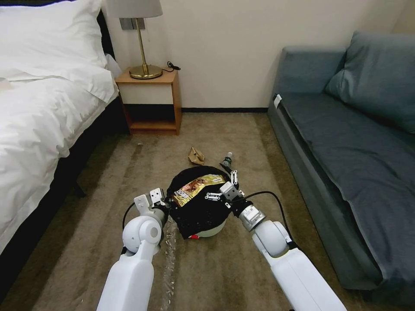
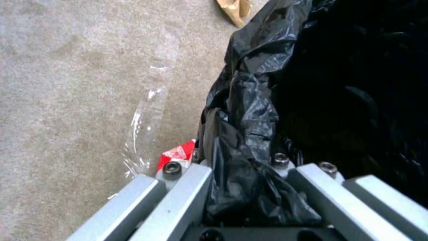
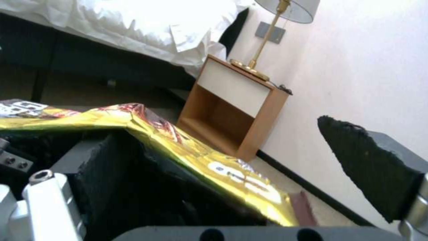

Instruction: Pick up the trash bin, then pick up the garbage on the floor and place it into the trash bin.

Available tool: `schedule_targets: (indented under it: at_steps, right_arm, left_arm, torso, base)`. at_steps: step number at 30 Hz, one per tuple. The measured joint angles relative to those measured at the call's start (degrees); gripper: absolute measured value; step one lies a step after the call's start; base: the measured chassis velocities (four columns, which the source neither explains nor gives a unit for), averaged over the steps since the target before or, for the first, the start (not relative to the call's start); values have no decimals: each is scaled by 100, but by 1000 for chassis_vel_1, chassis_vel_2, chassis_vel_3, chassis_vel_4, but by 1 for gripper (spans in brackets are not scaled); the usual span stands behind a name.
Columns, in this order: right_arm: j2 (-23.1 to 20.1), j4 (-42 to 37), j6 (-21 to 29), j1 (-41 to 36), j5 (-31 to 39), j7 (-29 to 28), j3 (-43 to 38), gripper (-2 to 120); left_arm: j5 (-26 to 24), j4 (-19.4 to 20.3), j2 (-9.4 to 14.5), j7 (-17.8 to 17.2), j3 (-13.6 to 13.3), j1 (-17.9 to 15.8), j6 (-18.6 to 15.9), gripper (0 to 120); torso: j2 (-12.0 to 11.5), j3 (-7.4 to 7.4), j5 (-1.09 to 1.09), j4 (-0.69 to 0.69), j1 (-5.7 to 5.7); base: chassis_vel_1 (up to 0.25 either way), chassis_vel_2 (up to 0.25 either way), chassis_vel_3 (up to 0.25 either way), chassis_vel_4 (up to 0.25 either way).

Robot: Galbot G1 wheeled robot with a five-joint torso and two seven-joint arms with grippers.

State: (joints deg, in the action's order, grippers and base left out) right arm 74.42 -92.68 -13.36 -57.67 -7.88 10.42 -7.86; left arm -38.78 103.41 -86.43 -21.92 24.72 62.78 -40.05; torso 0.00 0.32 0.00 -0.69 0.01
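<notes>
The trash bin (image 1: 210, 229) is white with a black bag liner (image 2: 249, 110), and it sits between my arms on the carpet. My left gripper (image 1: 154, 197) (image 2: 249, 190) is shut on its left rim and liner. A gold snack wrapper (image 1: 196, 186) (image 3: 178, 137) lies across the bin's mouth. My right gripper (image 1: 223, 186) (image 3: 240, 187) hangs open over the bin's right side, with the wrapper draped over one finger and the other finger (image 3: 370, 167) standing apart. A tan paper wad (image 1: 196, 155) (image 2: 234, 8) and a small bottle (image 1: 226, 162) lie just beyond the bin. A red-and-white carton (image 2: 178, 154) (image 1: 194, 236) peeks out from under the bin.
A strip of clear plastic film (image 2: 149, 110) (image 1: 170, 255) lies on the carpet by my left arm. The bed (image 1: 39, 112) runs along the left and a grey sofa (image 1: 346, 155) along the right. A wooden nightstand (image 1: 151, 101) with a lamp stands at the back wall.
</notes>
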Motion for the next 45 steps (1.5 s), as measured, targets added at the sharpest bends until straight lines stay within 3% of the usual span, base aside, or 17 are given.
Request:
schedule_targets:
  at_steps: [7,28,30,36,45]
  right_arm:
    - [46,78,-155,111,-682,-78,-152,100]
    - [-59,49,-198,146,-1004,-18,-126,100]
    - [-163,-18,-303,216,-1432,117,-148,100]
    - [-204,-82,-366,312,-1724,161,-187,100]
    - [-108,-134,-684,447,-2821,191,-348,100]
  left_arm:
    - [33,43,-5,-3,-12,19,0,3]
    - [43,43,1,-25,4,0,5,3]
    - [44,45,0,-31,3,-5,5,3]
    - [46,48,7,-31,10,-7,5,3]
    - [58,32,19,-26,20,-26,5,3]
  torso:
    - [1,0,0,0,0]
    - [1,0,0,0,0]
    - [1,0,0,0,0]
    - [1,0,0,0,0]
    - [1,0,0,0,0]
  base:
    - [0,0,0,0]
    - [0,0,0,0]
    - [0,0,0,0]
    - [0,0,0,0]
    - [0,0,0,0]
